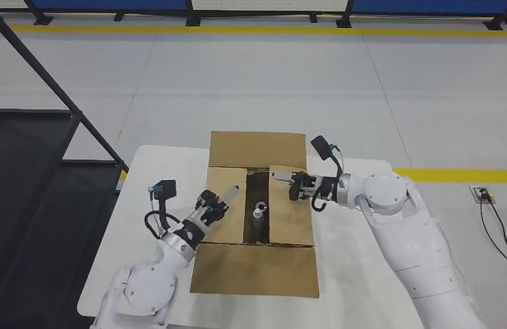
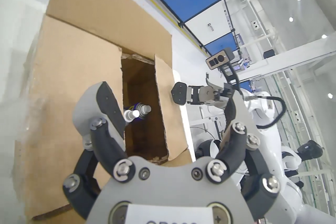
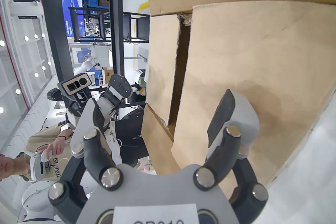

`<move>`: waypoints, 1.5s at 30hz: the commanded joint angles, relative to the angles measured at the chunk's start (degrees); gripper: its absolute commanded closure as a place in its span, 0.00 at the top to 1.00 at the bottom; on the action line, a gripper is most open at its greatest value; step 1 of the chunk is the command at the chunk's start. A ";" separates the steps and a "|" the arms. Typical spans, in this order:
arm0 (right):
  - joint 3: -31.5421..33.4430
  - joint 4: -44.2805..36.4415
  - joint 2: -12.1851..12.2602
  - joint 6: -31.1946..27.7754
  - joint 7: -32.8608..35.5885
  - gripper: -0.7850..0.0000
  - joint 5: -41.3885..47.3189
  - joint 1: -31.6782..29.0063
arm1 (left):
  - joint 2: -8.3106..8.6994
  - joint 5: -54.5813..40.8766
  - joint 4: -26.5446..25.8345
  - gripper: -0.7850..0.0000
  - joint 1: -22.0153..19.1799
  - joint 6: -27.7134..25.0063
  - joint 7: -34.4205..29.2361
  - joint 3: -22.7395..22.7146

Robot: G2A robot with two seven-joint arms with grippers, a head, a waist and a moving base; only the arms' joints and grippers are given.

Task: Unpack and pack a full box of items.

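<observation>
**Cardboard flaps half-shut beneath two empty grippers**

Left gripper [image 1: 228,195] spread wide, holding nothing, above the left inner flap of the box [image 1: 257,148]; right gripper [image 1: 296,184] likewise above the right flap. Between the flaps, a narrow gap hemming in a white-capped bottle [image 1: 258,216] upright inside. Beneath, white table [image 1: 154,189]; black frame [image 1: 76,115] alongside.

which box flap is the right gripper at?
The right flap, folded inward; the right gripper is at its far end. The left gripper is at the left flap; far flap and near flap lie outward.
</observation>
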 commanded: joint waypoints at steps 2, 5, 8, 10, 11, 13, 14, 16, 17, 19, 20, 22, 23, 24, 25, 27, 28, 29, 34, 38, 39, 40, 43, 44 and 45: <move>0.12 -1.07 0.20 0.97 -0.48 1.00 -1.64 0.08 | 0.82 -2.48 -5.24 1.00 5.36 -3.97 -2.71 -6.03; 0.12 -1.07 0.20 0.97 -0.48 1.00 -1.64 0.08 | 1.62 -6.98 -8.31 1.00 11.14 -8.15 -7.42 -12.82; 0.12 -1.07 0.20 0.97 -0.48 1.00 -1.64 0.08 | 2.42 -12.35 -8.65 1.00 16.78 -14.17 -14.01 -18.96; 0.35 -1.10 0.21 0.85 -1.61 1.00 -1.07 -0.62 | 2.89 -16.59 -6.87 1.00 19.39 -16.23 -18.04 -22.70; 0.75 -0.87 0.25 1.01 -3.02 1.00 -0.75 -1.04 | 3.13 -18.42 -5.96 1.00 20.19 -17.05 -20.38 -24.06; 1.62 0.05 0.19 1.78 -4.83 1.00 1.69 -1.21 | 3.63 -20.79 -4.21 1.00 21.25 -17.99 -25.28 -25.81; 1.97 0.67 0.18 1.85 -5.74 1.00 2.46 -0.99 | 3.88 -21.62 -3.07 1.00 21.52 -18.36 -27.77 -26.29; 2.26 1.83 0.11 2.05 -8.87 1.00 2.47 -0.37 | 4.36 -21.97 -0.87 1.00 21.41 -18.31 -31.90 -26.44; 2.37 2.49 0.01 2.02 -9.85 1.00 3.30 0.01 | 4.54 -22.77 0.14 1.00 21.13 -18.66 -33.81 -25.94; 2.82 4.47 -0.16 1.91 -14.38 1.00 3.63 0.98 | 4.81 -24.71 2.36 1.00 20.29 -18.53 -36.66 -24.47; 2.57 5.41 -0.33 1.84 -16.22 1.00 3.72 1.51 | 4.95 -24.97 3.17 1.00 19.80 -18.77 -38.28 -23.36; 2.00 8.21 -0.69 1.70 -19.95 1.00 3.45 3.04 | 5.19 -25.75 4.78 1.00 18.56 -18.80 -40.97 -21.15; 1.53 9.83 -0.94 1.57 -21.33 1.00 3.58 3.94 | 5.33 -25.25 5.27 1.00 17.92 -19.03 -42.15 -20.05; 1.22 11.57 -1.19 1.17 -22.81 1.00 3.94 4.89 | 5.44 -24.58 5.85 1.00 17.33 -19.18 -42.68 -19.05; 0.92 13.41 -1.44 0.52 -24.27 1.00 4.25 5.84 | 5.50 -24.61 6.63 1.00 16.79 -19.05 -43.03 -18.01; 0.30 16.93 -1.97 -1.15 -27.32 1.00 4.81 7.54 | 5.68 -24.44 7.72 1.00 15.69 -19.12 -44.08 -16.27; -0.20 18.51 -2.25 -1.85 -27.55 1.00 5.33 8.32 | 5.76 -24.68 8.15 1.00 15.29 -19.31 -44.43 -15.51; -0.49 20.26 -2.51 -2.42 -27.70 1.00 6.04 9.16 | 5.82 -25.57 8.54 1.00 14.95 -19.37 -44.72 -14.90; -3.83 28.23 -4.08 -3.55 -28.22 1.00 6.07 13.04 | 6.23 -30.07 9.03 1.00 13.97 -19.98 -45.35 -13.83; -5.98 34.89 -5.58 -5.42 -27.91 1.00 7.19 16.09 | 6.65 -33.91 8.53 1.00 13.51 -19.73 -46.20 -14.02; -6.38 36.41 -5.94 -6.26 -27.53 1.00 7.64 16.66 | 6.75 -34.68 8.29 1.00 13.46 -19.66 -46.15 -14.17; -6.58 37.97 -6.27 -6.85 -26.83 1.00 8.45 17.27 | 6.84 -35.46 8.00 1.00 13.43 -19.56 -46.04 -14.27; -6.82 42.14 -7.10 -9.09 -24.06 1.00 10.79 19.01 | 7.11 -36.88 6.93 1.00 13.30 -19.08 -44.88 -14.68; -6.69 43.36 -7.30 -10.07 -22.75 1.00 11.81 19.51 | 7.17 -37.07 6.45 1.00 13.25 -18.89 -44.25 -14.67; -6.39 44.62 -7.45 -10.89 -21.35 1.00 13.01 20.05 | 7.23 -37.14 6.01 1.00 13.17 -18.65 -43.30 -14.74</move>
